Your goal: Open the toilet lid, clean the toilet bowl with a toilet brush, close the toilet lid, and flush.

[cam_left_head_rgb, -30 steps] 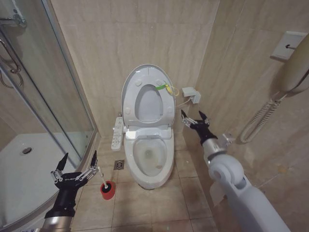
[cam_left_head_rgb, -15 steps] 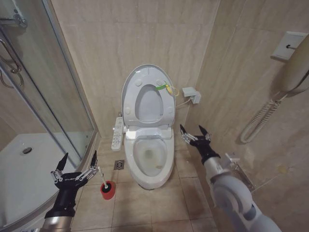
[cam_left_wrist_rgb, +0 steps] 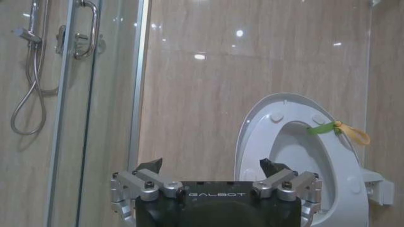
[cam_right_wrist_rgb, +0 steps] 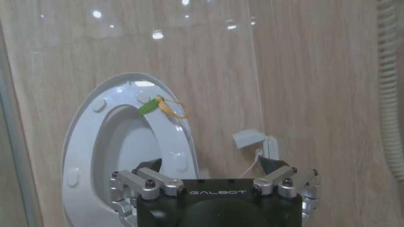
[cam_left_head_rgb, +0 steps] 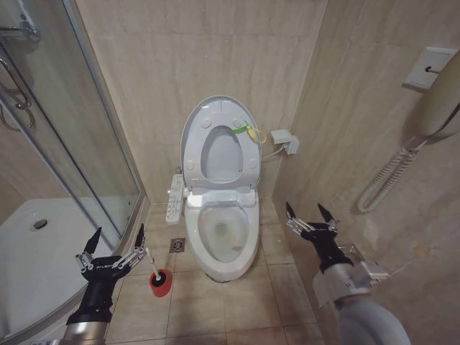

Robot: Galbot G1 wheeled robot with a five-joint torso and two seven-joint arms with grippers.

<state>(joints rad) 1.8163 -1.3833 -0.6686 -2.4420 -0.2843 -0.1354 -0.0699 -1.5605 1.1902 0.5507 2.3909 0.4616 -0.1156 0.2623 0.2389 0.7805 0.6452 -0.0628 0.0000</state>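
The toilet lid (cam_left_head_rgb: 210, 109) stands upright against the wall with the seat ring folded up against it, and a green-and-yellow tag (cam_left_head_rgb: 244, 130) hangs at its edge. Below it the toilet bowl (cam_left_head_rgb: 249, 237) lies uncovered. The toilet brush (cam_left_head_rgb: 152, 264) stands in its red holder (cam_left_head_rgb: 160, 283) on the floor to the left of the bowl. My left gripper (cam_left_head_rgb: 120, 232) is open just left of the brush handle, holding nothing. My right gripper (cam_left_head_rgb: 305, 208) is open and empty, off to the right of the bowl. The lid (cam_left_wrist_rgb: 251, 137) (cam_right_wrist_rgb: 79, 142) also appears beyond my left gripper (cam_left_wrist_rgb: 210, 164) and my right gripper (cam_right_wrist_rgb: 211, 166).
A glass shower door (cam_left_head_rgb: 79, 144) and white shower tray (cam_left_head_rgb: 43, 251) border the left. On the right wall hangs a phone (cam_left_head_rgb: 440, 100) with a coiled cord. A white box (cam_left_head_rgb: 284, 139) sits on the wall beside the lid. The button panel (cam_left_head_rgb: 175, 198) and floor drain (cam_left_head_rgb: 177, 245) lie left of the bowl.
My right gripper has drawn back from beside the raised lid, moving down and toward me. The left gripper, brush and lid have not moved.
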